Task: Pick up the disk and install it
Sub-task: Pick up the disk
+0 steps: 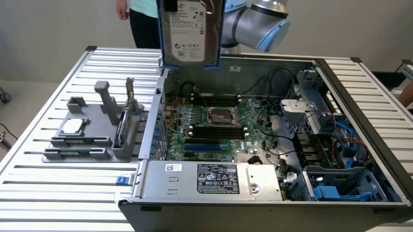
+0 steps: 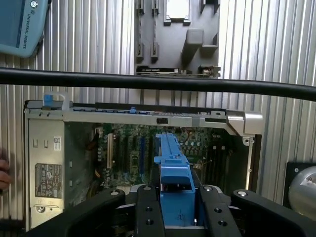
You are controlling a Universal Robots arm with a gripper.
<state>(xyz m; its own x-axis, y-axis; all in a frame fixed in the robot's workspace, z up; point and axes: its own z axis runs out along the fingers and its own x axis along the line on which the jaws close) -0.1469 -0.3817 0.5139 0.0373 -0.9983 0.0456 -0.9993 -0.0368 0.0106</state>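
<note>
Ribbed metal table [image 1: 77, 193] carries an open computer case [image 1: 258, 212], with pale wall behind it and a person [image 1: 139, 19] standing beyond the case's far side. Inside the case lie a green motherboard [image 1: 219, 121] and, against its near wall, a silver power supply [image 1: 213, 179]. A grey arm [image 1: 261, 24] reaches in above the case's far wall.

Seen in the wrist view, the gripper [image 2: 180, 212] has its two black fingers [image 2: 148, 207] set partway apart and pressed against both sides of the disk [image 1: 190, 34], so the disk is gripped between them. A black cable [image 2: 158, 83] crosses that view above the case.

The disk hangs upright in the air, clear of everything, above the case's far wall and toward the exterior view's left end of that wall. Its flat face is silver-grey with a white printed label, and a blue plastic carrier runs down both long edges and across the lower end. From the wrist, the carrier's blue edge [image 2: 173, 158] shows end-on over the motherboard.

Beside the case on the exterior view's left, well apart from the disk, a grey holder [image 1: 96, 130] sits on the table. On it rests a small square silver chip [image 1: 72, 125], and a thin dark card [image 1: 121, 126] stands on edge at the holder's side nearest the case
</note>
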